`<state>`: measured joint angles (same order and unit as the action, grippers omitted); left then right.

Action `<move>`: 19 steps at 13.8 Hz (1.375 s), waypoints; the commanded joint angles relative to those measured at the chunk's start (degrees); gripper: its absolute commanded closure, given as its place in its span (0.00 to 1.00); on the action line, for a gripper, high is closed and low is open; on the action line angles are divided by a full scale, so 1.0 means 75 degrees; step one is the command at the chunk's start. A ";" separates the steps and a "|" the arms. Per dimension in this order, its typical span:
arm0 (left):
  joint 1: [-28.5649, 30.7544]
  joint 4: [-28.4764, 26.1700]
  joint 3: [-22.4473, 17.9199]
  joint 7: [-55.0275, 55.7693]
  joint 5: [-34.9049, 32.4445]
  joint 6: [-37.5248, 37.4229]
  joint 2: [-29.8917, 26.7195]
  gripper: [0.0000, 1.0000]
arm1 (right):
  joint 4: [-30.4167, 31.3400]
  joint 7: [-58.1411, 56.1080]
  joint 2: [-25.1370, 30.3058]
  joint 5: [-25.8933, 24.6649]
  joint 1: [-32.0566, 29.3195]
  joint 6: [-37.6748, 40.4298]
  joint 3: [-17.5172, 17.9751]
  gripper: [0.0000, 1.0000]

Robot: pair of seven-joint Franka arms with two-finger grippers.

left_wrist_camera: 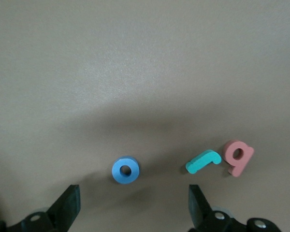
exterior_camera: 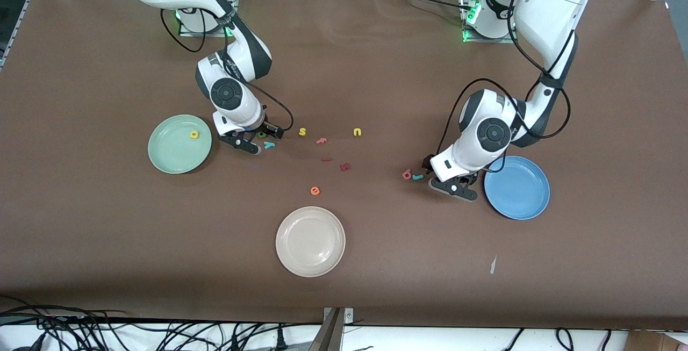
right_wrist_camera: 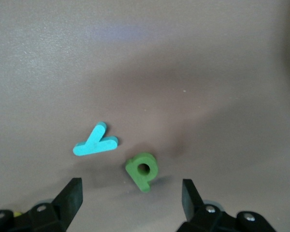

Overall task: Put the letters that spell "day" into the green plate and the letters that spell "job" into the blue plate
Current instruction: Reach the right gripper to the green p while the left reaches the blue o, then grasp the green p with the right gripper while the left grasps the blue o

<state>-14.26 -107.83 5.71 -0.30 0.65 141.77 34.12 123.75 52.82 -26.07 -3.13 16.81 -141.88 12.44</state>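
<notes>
Cream plate [exterior_camera: 310, 241]: lowest item on the brown table [exterior_camera: 107, 243], holding nothing.
Orange "e" [exterior_camera: 315, 191]: just above that plate, flat on the table.
Blue plate [exterior_camera: 517, 187]: toward the left arm's end, nothing in it.
Left claw [exterior_camera: 454, 185]: low over the table just beside the blue plate, fingers [left_wrist_camera: 67, 205] apart, nothing between them. Blue "o" [left_wrist_camera: 125, 170] lies flat on the table before it, hidden under the arm in the front view.
Teal "j" [exterior_camera: 418, 177] and salmon "b" [exterior_camera: 407, 174]: touching or nearly so, flat on the table; the "j" lies with its long stroke slanted, hook end toward the "b".
Dark red letters [exterior_camera: 345, 167]: mid-table, too small to read.
Green plate [exterior_camera: 179, 143]: toward the right arm's end, containing the yellow "a" [exterior_camera: 194, 135].
Right claw [exterior_camera: 252, 143]: low beside the green plate, fingers [right_wrist_camera: 70, 198] apart, empty. Green "d" [right_wrist_camera: 142, 169] lies flat on the table before it, stem slanted; teal "y" [right_wrist_camera: 95, 142] lies beside it, apart.
Yellow "s" [exterior_camera: 302, 131] and "u" [exterior_camera: 357, 132]: farthest letters.
</notes>
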 commanded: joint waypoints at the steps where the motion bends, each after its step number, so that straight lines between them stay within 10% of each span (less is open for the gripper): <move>1: -0.0021 0.0045 -0.0081 -0.0148 -0.0250 0.0210 0.0150 0.02 | 0.0035 -0.0223 -0.0098 0.0078 0.0032 -0.0231 0.0005 0.22; 3: -0.0021 0.0045 -0.0117 -0.0147 -0.0263 0.0210 0.0162 0.10 | 0.0047 -0.0327 -0.0110 0.0066 0.0021 -0.0220 -0.0018 0.39; 10: -0.0056 0.0033 -0.0117 -0.0136 -0.0263 0.0222 0.0302 0.22 | 0.0035 -0.1241 -0.0110 0.0066 -0.0085 -0.0232 -0.0182 0.47; 16: -0.0138 0.0057 -0.0128 -0.0136 -0.0474 0.0386 0.0373 0.63 | 0.0035 -0.1430 -0.0063 0.0078 -0.0120 -0.0138 -0.0264 0.81; 19: -0.0138 0.0080 -0.0175 -0.0136 -0.0474 0.0386 0.0373 0.64 | 0.0012 -0.1476 0.0135 0.0078 -0.0120 0.0246 -0.0276 0.86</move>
<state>-14.43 -107.59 5.09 -1.18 -1.50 143.89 36.22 123.55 43.65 -26.38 -3.10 16.29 -142.57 10.72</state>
